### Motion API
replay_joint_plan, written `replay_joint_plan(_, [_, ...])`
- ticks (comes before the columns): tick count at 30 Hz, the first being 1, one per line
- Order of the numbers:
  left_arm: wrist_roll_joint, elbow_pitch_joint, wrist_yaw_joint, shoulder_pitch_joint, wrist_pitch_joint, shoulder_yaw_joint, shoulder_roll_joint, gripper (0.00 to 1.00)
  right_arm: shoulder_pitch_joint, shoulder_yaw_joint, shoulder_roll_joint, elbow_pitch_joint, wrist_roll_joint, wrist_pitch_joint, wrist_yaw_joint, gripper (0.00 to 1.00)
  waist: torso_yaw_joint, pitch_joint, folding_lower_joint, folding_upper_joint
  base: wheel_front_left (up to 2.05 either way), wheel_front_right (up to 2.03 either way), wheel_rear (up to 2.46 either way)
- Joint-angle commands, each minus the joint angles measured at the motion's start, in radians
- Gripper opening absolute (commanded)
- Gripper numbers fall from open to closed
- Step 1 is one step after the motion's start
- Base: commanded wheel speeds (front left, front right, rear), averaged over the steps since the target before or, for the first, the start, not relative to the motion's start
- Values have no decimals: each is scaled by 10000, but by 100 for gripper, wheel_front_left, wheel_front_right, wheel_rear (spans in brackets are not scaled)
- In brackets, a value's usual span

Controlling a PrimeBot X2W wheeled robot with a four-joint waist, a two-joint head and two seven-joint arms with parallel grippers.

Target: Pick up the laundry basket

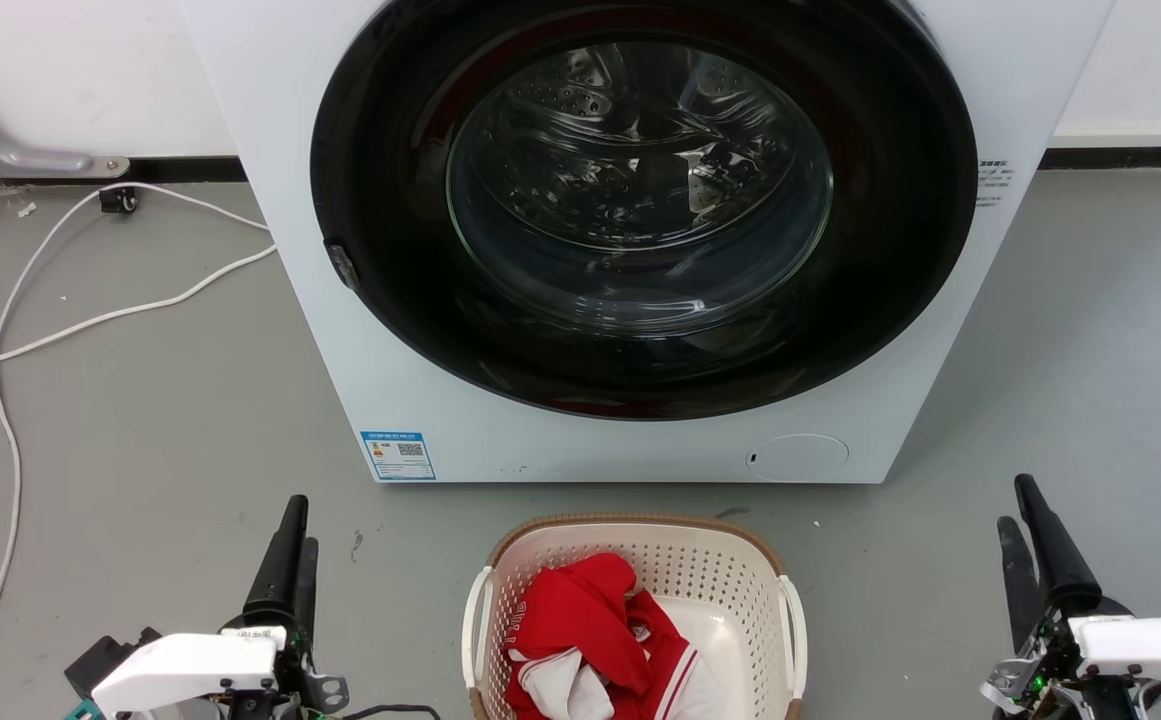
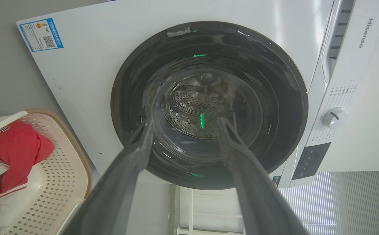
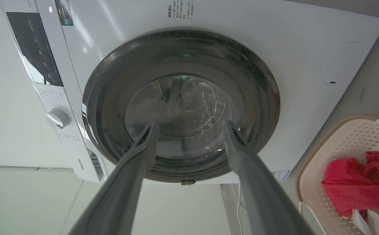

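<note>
right of left hand (image 1: 300,522): laundry basket (image 1: 710,572)

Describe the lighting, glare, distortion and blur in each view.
Head view: soft, even light on the washing machine; its door glass mirrors bright highlights. Left wrist view: the wide-angle lens bends the machine's edges, green glints sit on the glass, and the left gripper is blurred near the lens. Right wrist view: pale glare streaks the machine's front, and the right gripper is likewise blurred.
</note>
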Motion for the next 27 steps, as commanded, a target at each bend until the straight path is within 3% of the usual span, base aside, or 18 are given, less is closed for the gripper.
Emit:
replay_joint_plan(1, [135, -271, -26, -44, -108, -2, 30, 100, -50, -66, -29, -239, -231, -122, 3, 100, 1, -3, 0, 0, 0, 0, 0])
replay_joint_plan(15, [2154, -944, 377, 114, -667, 449, 35, 100, -63, -421, -31, -988, -3542, -689, 3, 100, 31, 2, 0, 0, 0, 0, 0])
replay_joint_plan(22, [3477, -1725, 696, 134, -920, 477, 39, 100, -103, -227, -33, -1894, -5830, -940, 3, 100, 42, 31, 0, 0, 0, 0, 0])
replay_joint_plan(23, [4148, -2080, 794, 158, -1020, 358, 39, 100, -120, -94, -33, -2252, -6766, -1044, 3, 100, 43, 42, 0, 0, 0, 0, 0])
replay_joint_plan(27, [5082, -2448, 850, 230, -1158, 130, 40, 100, -104, 93, -34, -2623, -7912, -1178, 3, 100, 38, 54, 0, 0, 0, 0, 0])
